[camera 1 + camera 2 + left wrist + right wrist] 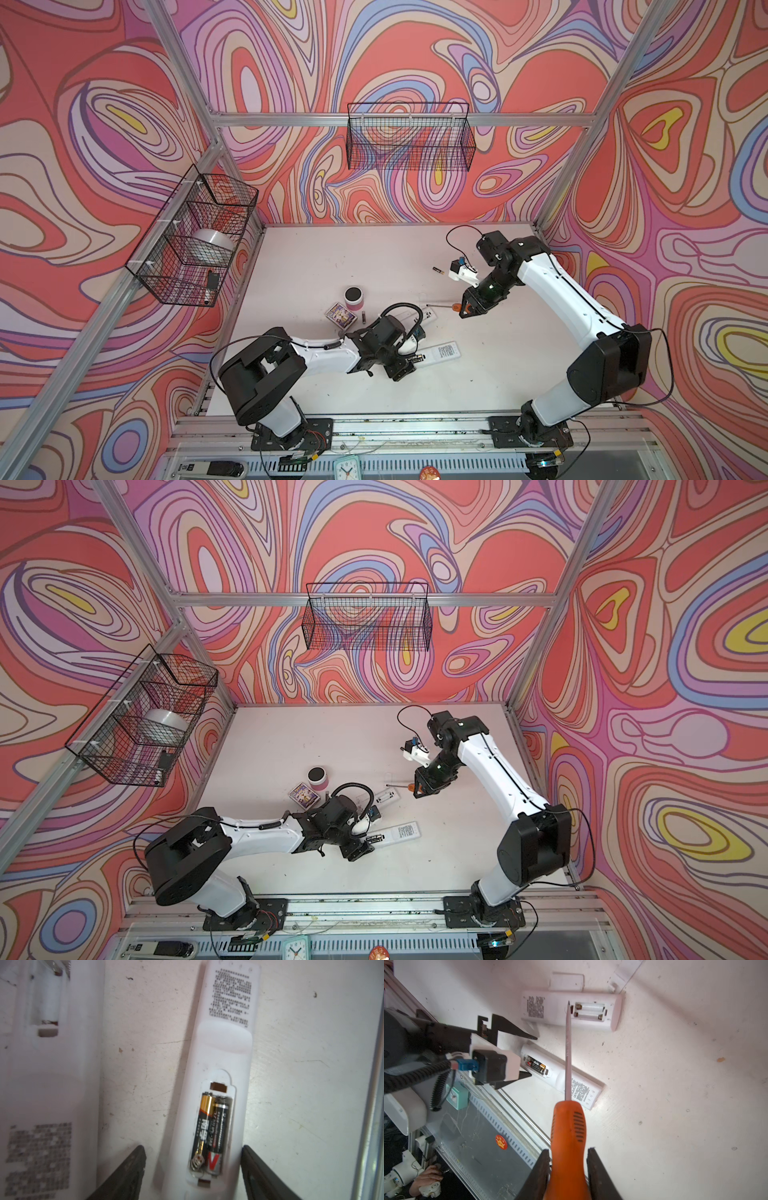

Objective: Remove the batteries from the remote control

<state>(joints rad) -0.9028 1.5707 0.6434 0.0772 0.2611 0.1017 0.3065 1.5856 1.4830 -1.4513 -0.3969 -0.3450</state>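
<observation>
A white remote control (224, 1047) lies back up on the table with its compartment open. Two black batteries (220, 1132), one with a gold end and one with a silver end, sit side by side in it, and a bare spring shows at one end. My left gripper (193, 1147) is open, its fingers (133, 1167) either side of the remote's battery end; in both top views it is at the front centre (413, 365) (370, 848). My right gripper (569, 1150) is shut on an orange-handled screwdriver (569, 1124), hanging above the table (467, 309). Loose batteries (438, 270) (363, 316) lie on the table.
A second white remote (550, 1007) with an empty compartment lies just beyond, with its cover (566, 981) beside it. A pink cylinder with a black top (353, 298) and a small printed box (340, 316) stand to the left. Wire baskets (409, 137) (195, 237) hang on the walls.
</observation>
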